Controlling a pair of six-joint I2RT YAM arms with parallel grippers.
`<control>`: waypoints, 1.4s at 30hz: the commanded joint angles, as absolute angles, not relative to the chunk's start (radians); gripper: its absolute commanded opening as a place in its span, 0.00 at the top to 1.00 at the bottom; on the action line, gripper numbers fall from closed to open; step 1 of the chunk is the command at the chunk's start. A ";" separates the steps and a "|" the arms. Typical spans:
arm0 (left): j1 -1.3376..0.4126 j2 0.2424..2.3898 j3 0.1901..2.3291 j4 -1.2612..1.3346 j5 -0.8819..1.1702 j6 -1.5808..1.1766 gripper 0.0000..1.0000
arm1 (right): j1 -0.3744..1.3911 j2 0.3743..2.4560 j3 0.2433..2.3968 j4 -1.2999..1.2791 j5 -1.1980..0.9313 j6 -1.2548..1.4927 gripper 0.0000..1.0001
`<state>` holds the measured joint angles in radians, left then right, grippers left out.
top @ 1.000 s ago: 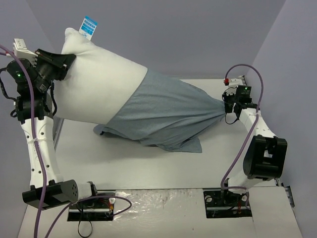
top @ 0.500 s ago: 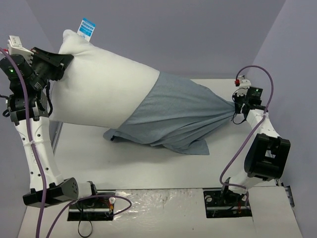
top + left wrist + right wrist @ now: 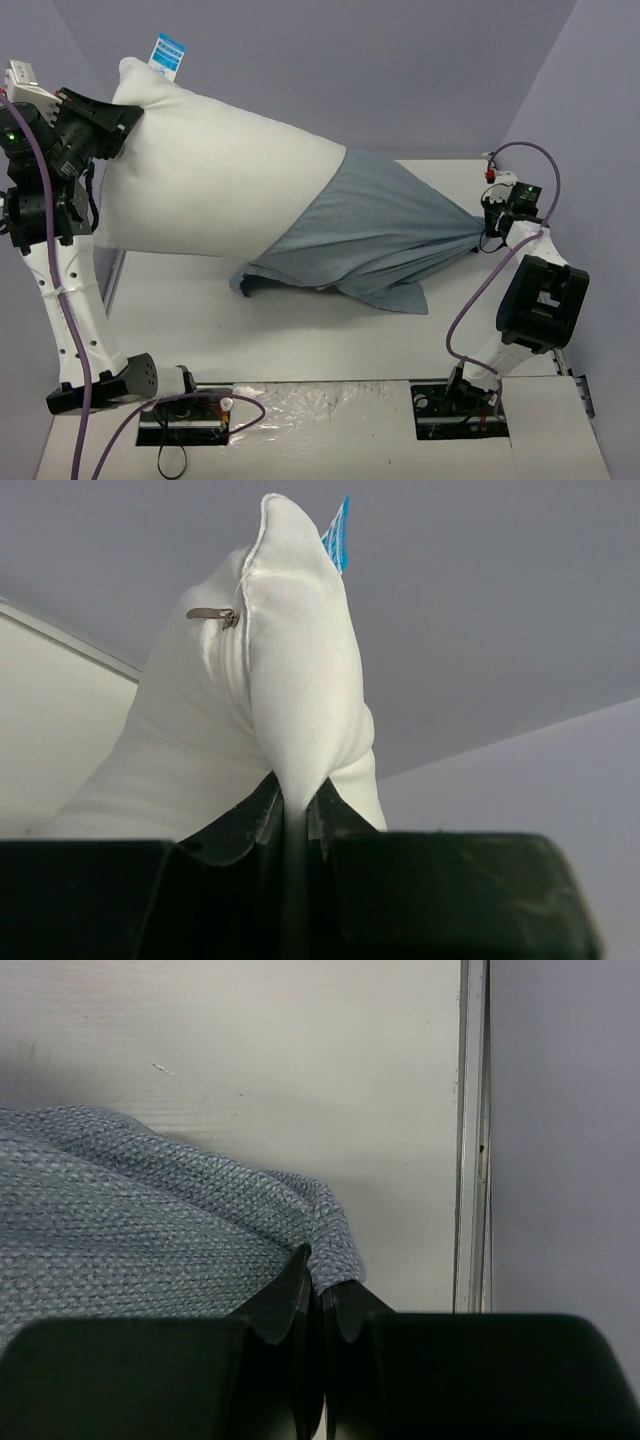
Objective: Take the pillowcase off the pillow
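Grey-lilac walls on three sides, white desk (image 3: pixel 300 340) below.

- Pillow (image 3: pixel 210 190) hung off the desk, slanting from upper L down toward R. Well over half of it was bare.
- Pillowcase (image 3: pixel 380 235), plain grey-blue face out, covered only the R end. Its loose hem drooped to the desk mid-span.
- L pincer (image 3: pixel 122 118) was clamped tight on a thin pinch of the pillow's top corner, near the zip pull (image 3: pixel 212 613) and blue tag (image 3: pixel 167 52).
- R pincer (image 3: pixel 480 228) was shut on a small fold at the case's closed end, low, near the desk's R edge.

Risks (my read):
- Both grips were thin pinches of soft cloth. With the load pulled taut betw. them, either could slip: pillow corner out of L, or case fold out of R.
- R arm was close to the desk edge and side wall, so prob. little reach left to draw the case further.
- Hem could bunch or snag on the pillow's bulk and drag it along w/ the case.

Hidden / unclear:
- How much pillow sat inside the case; the cloth hid it.
- Whether R pincer also caught a pillow corner through the fabric; couldn't tell.
- Printed face of the case not visible.
- Underside of the drooping hem was out of sight.
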<state>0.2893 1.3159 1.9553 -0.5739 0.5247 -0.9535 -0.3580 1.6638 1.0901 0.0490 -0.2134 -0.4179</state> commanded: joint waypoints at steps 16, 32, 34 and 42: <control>0.345 1.359 2.283 -0.449 0.318 -0.851 0.98 | -0.411 1.701 1.115 0.086 -0.103 -0.482 1.00; 0.345 1.281 2.010 -0.388 0.351 -0.850 0.98 | -0.345 1.637 1.233 -0.034 -0.221 -0.440 1.00; 0.345 1.287 2.043 -0.413 0.331 -0.815 0.98 | -0.331 1.638 1.242 -0.034 -0.212 -0.434 1.00; 0.345 1.330 2.241 -0.518 0.279 -0.732 0.98 | -0.333 1.681 1.266 -0.028 -0.126 -0.440 1.00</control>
<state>0.3210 1.3808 2.1334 -0.7177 0.3454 -0.7578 -0.3073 1.6882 1.2129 -0.0517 -0.2333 -0.4259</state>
